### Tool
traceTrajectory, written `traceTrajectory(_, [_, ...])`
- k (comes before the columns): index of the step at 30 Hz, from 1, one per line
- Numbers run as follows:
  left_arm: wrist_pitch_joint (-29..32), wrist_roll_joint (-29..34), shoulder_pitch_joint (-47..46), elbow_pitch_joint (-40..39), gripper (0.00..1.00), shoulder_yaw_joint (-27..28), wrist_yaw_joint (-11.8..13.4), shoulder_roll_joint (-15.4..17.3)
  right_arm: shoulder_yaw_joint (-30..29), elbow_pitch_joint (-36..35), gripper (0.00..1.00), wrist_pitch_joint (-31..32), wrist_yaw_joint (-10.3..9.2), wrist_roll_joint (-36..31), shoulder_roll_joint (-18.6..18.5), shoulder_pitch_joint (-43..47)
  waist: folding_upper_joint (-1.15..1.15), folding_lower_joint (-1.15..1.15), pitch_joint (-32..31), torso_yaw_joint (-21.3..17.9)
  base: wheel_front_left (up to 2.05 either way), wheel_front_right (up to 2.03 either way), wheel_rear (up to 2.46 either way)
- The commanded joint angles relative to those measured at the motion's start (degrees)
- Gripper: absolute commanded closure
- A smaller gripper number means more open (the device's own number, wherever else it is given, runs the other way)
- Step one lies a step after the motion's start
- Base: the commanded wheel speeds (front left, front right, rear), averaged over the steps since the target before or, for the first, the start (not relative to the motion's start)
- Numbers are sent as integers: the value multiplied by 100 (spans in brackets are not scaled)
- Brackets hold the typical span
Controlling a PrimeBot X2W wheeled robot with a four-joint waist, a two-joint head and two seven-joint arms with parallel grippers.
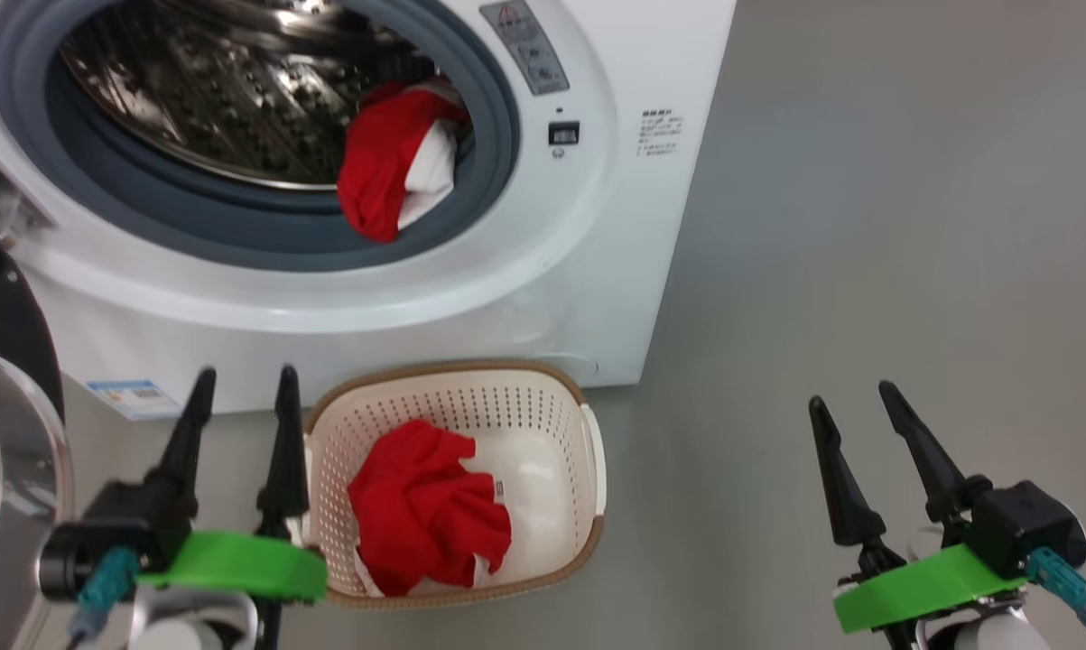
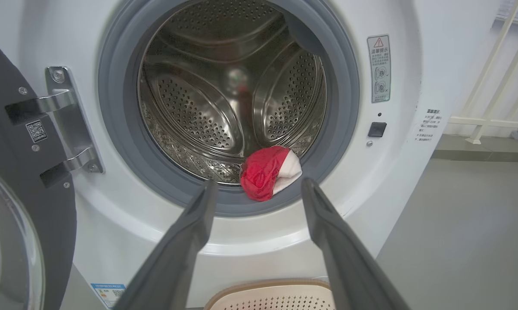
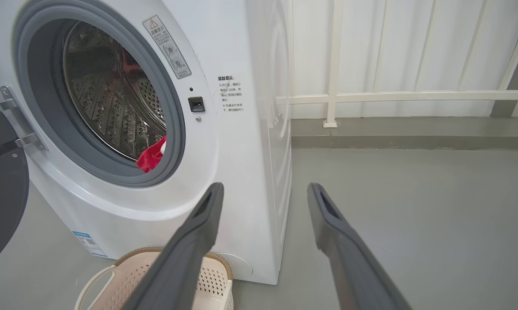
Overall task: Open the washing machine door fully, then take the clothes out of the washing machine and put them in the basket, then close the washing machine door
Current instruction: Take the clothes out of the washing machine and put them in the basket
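The washing machine (image 1: 543,271) (image 2: 405,181) (image 3: 241,181) stands with its door (image 1: 1,424) (image 2: 22,215) (image 3: 0,193) swung open to the left. One red and white garment (image 1: 389,167) (image 2: 269,172) (image 3: 152,155) hangs over the grey ring at the drum's lower right. Another red garment (image 1: 425,515) lies in the cream basket (image 1: 588,451) (image 2: 271,297) (image 3: 129,280) on the floor below the opening. My left gripper (image 1: 243,388) (image 2: 259,189) is open and empty just left of the basket, aimed at the drum. My right gripper (image 1: 854,402) (image 3: 265,191) is open and empty over the floor to the right.
Grey floor (image 1: 867,226) stretches to the right of the machine. A white railing and wall (image 3: 392,94) run behind it. The open door stands close beside my left arm.
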Motion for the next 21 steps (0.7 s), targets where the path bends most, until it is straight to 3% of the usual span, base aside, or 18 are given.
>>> traceTrajectory(1, [-61,-16,-368,-33,0,201,-33,135,195,-160,0,-36,28,15,-56,-256,0,0,385,1,0,0,0])
traceTrajectory(21, [-266,-343,-2982,1685,0,379,-481,346,475,-149,0,-36,28,219,-56,-893,0,0,1652,-316,0,0,0])
